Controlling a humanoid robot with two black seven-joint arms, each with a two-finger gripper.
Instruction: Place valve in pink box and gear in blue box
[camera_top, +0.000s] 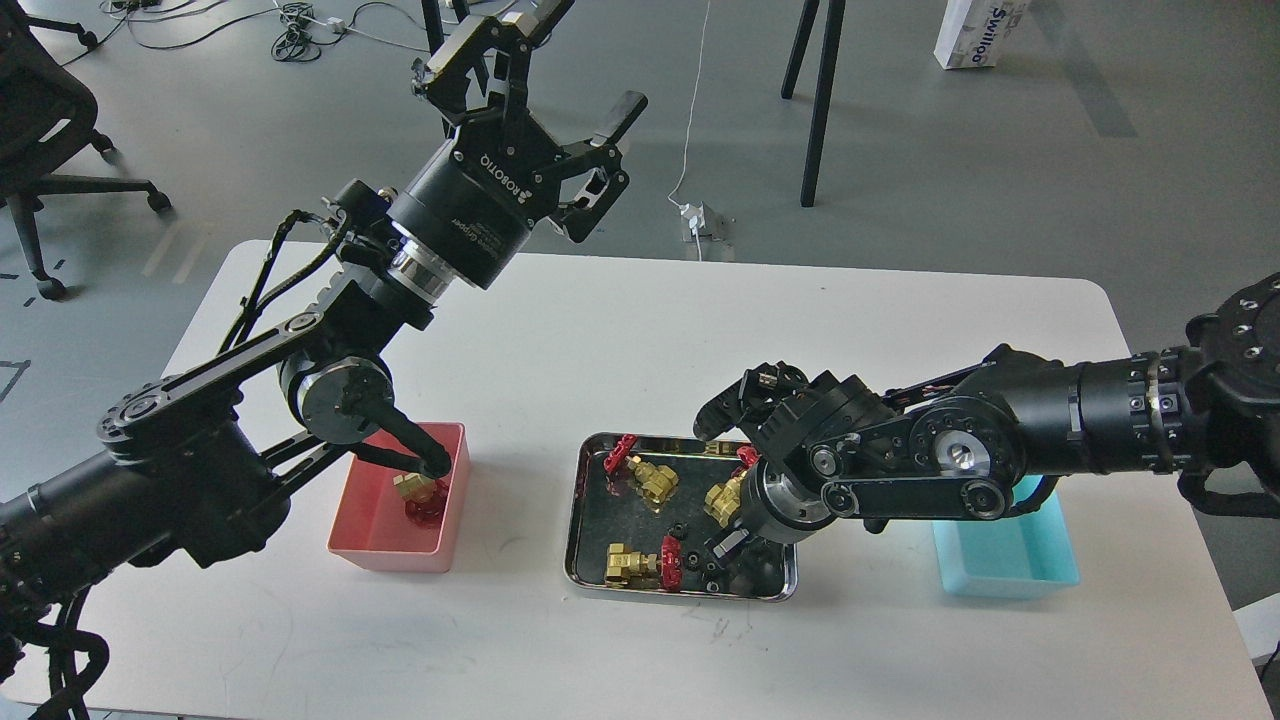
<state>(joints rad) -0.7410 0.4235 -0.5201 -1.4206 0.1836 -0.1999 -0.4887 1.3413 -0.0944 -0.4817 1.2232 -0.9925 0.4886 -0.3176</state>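
One valve (415, 492) lies in the pink box (372, 548) at the front left. Three more valves (650, 478) lie in the steel tray (680, 590), one partly behind my right arm. Small black gears (690, 558) lie on the tray's front part. The blue box (1005, 565) stands to the right, partly behind my right arm. My left gripper (545, 65) is open and empty, raised high above the table's far edge. My right gripper (728, 552) points down into the tray's front right part beside the gears; its fingers look small and dark.
My left arm's elbow link hangs over the pink box's far rim. A black office chair (40, 120) stands at the far left, off the table. Black stand legs (820, 100), a power strip (705, 220) and cables lie on the floor behind the table.
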